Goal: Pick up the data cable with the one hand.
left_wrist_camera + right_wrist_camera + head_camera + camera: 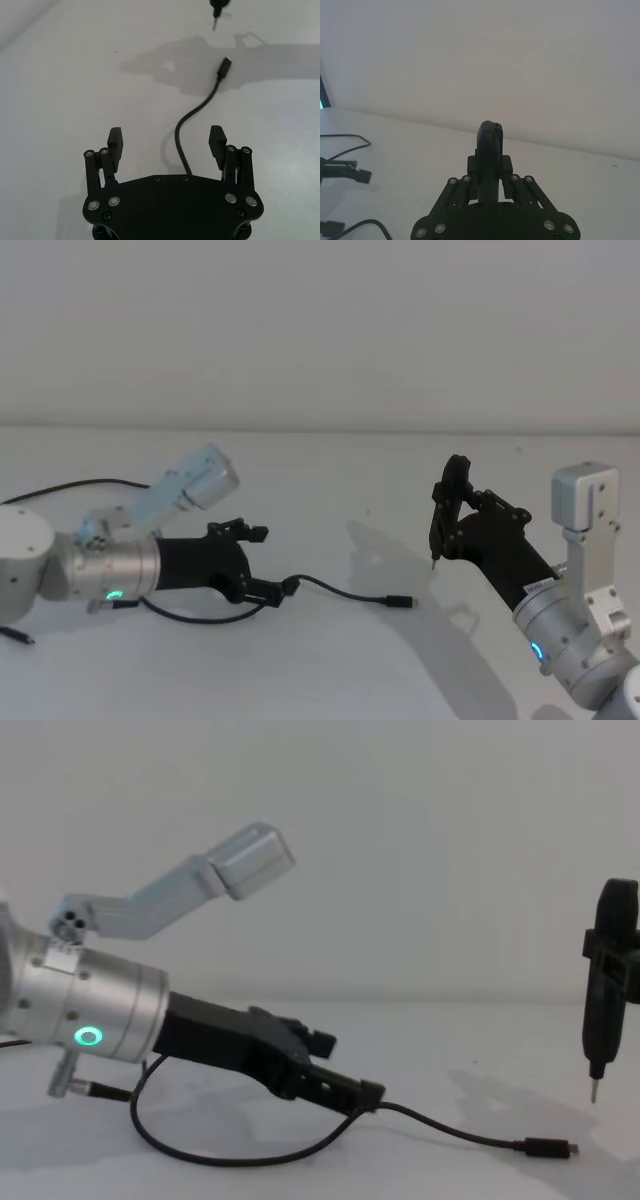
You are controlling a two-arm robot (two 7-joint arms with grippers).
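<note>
cable (340, 591) lies on the white table (330, 480): a thin black cord that loops under the left arm, comes back up by the left hand (268, 562) and runs on toward the robot's right. it ends in a small plug (400, 601) with a silvery tip, lying flat on the table between the two arms. left hand is low over the table, reaching in from the left, with its two fingers (115, 140) spread wide. in the left wrist view the cord passes between them, nearer one finger than the other, and goes under the palm; nothing is gripped. in the chest view the lower finger sits right at the cord, though i cannot tell whether it touches. right hand (452, 525) is raised on the right, closed around a slim dark tool (610, 980) held upright. the tool's thin metal tip points down above the table, near the plug but apart from it.
</note>
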